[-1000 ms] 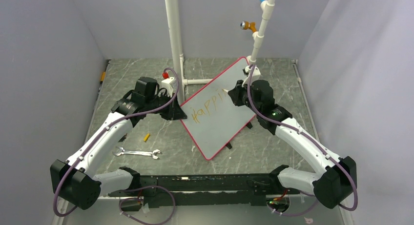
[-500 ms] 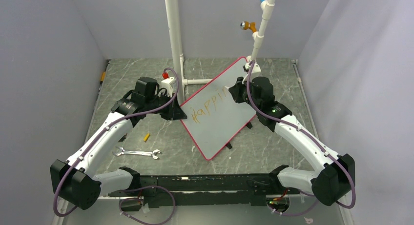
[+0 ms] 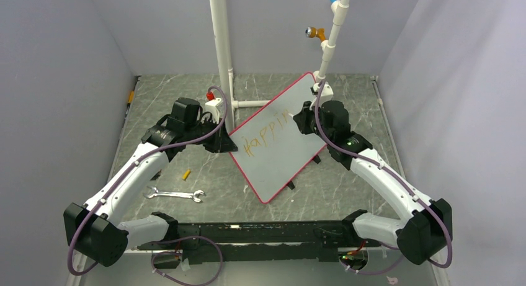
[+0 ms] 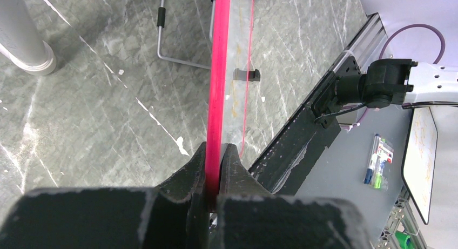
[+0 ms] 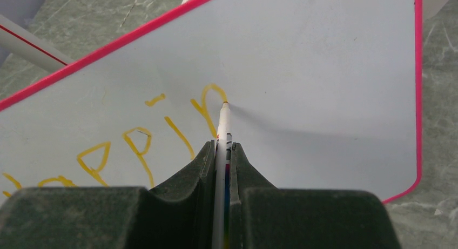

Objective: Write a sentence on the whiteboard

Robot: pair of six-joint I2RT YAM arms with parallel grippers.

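On the whiteboard [image 3: 285,159], your right gripper [image 5: 221,147] clamps the marker [image 5: 223,125] mid-"n" of the sentence [image 5: 178,136], left gripper [image 4: 215,152] pinches the frame [image 4: 219,71]; next, finish that stroke.

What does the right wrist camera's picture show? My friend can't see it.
The right gripper pinches a white marker whose tip touches the whiteboard at the end of a letter n. The orange-yellow lettering visible here reads about "appin". The board has a pink frame and stands on a grey marbled table.
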